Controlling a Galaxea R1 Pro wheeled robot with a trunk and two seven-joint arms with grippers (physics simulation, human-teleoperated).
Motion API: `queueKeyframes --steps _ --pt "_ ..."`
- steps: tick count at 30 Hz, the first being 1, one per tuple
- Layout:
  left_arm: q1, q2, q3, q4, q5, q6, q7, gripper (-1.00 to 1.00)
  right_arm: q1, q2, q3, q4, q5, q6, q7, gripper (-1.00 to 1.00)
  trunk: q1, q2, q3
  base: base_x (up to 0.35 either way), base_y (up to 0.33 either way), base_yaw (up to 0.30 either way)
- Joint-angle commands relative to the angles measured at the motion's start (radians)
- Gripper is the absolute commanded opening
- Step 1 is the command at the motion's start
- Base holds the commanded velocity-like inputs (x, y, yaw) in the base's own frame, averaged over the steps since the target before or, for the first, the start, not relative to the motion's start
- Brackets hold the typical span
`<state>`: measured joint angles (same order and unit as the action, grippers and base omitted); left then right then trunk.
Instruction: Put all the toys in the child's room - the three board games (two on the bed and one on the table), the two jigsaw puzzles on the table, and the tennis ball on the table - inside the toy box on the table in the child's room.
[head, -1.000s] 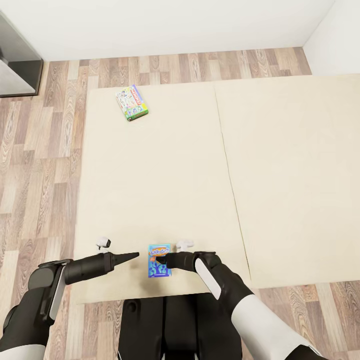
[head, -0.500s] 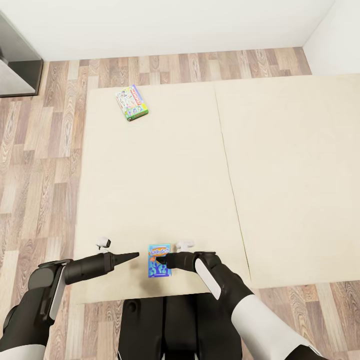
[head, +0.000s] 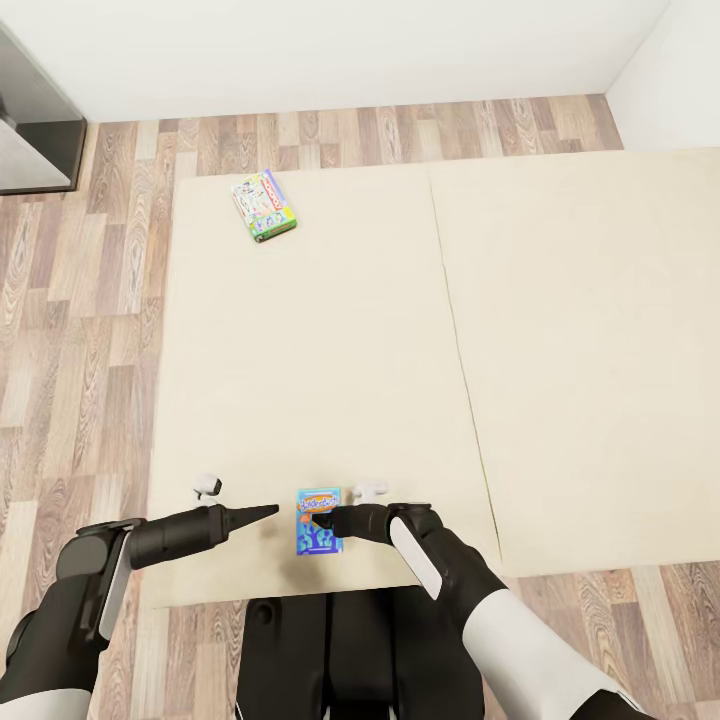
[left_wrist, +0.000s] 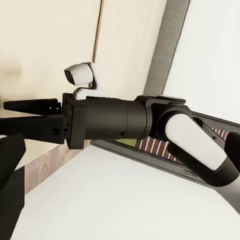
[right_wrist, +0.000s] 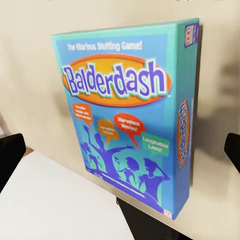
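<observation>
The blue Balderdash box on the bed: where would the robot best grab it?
Probably across its two long edges, from above. The Balderdash box lies flat on the bed, so only its thin sides offer a grip. The right gripper hovers over it, fingers open on both sides.

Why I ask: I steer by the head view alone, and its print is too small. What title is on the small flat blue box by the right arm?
Observer: In the right wrist view the small flat blue box reads "Balderdash".
Operator: Are the right fingers gripping it?
Observer: No. The right fingers stand wide apart, one at each side of the box, with a gap showing on both sides.
</observation>
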<state>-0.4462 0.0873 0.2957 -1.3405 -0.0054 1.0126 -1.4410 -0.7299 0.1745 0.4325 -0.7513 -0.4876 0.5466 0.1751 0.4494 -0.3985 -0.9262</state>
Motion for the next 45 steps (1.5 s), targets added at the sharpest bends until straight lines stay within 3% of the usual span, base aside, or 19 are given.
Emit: queueKeyframes --steps 1,33,45 --pt "0.000 0.000 0.000 0.000 -0.001 0.011 -0.003 1.00 0.000 0.000 0.000 -0.001 0.000 0.004 0.001 1.00 0.001 -0.002 -0.001 0.000 0.000 0.000" --pt "0.000 0.000 0.000 0.000 -0.001 0.011 0.002 1.00 0.000 0.000 0.004 -0.005 0.000 -0.014 0.001 1.00 0.001 -0.002 -0.001 0.000 0.000 0.001" --pt "0.000 0.000 0.000 0.000 -0.001 0.011 0.002 1.00 0.000 0.000 0.005 -0.005 -0.002 -0.017 0.001 1.00 0.001 -0.002 0.001 0.000 0.000 0.106"
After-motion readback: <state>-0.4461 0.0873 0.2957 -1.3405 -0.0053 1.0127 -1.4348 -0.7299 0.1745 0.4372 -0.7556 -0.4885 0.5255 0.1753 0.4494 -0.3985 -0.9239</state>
